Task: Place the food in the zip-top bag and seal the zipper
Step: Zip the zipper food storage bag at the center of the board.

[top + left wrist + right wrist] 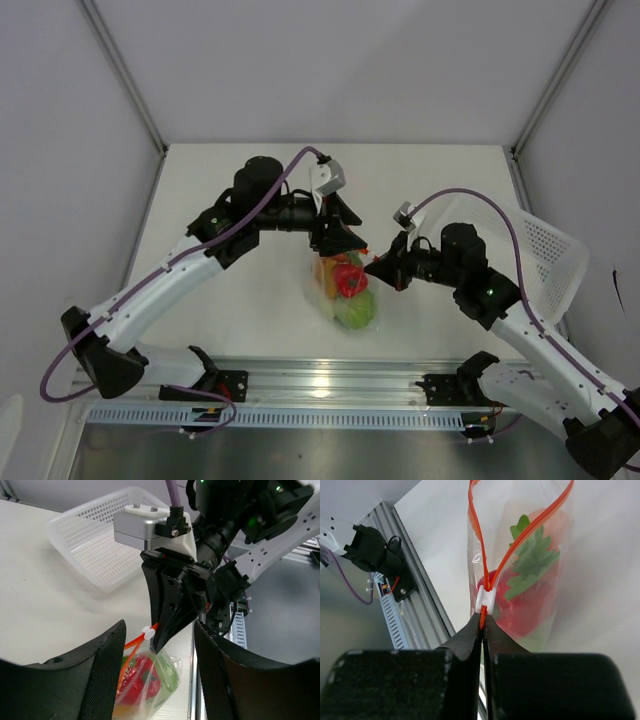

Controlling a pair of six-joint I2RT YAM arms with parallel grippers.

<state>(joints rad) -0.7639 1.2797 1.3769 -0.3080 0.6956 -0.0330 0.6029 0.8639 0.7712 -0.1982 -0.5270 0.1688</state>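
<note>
The clear zip-top bag (342,290) hangs over the table's middle with food inside: a red pepper (348,280), a green piece (357,312) and an orange piece. My right gripper (482,626) is shut on the red-orange zipper (479,545) strip's end, just behind the white slider (485,601). Beyond the slider the two strips spread apart, so the mouth is open. My left gripper (159,626) is open, its fingers wide either side of the bag (145,682) and the slider (148,633), touching neither. In the top view it (340,242) is just above the bag's top.
The white perforated basket (548,262) stands tilted at the right behind my right arm; it also shows in the left wrist view (95,545). The aluminium rail (330,385) runs along the near edge. Grey walls close in the table's sides and back.
</note>
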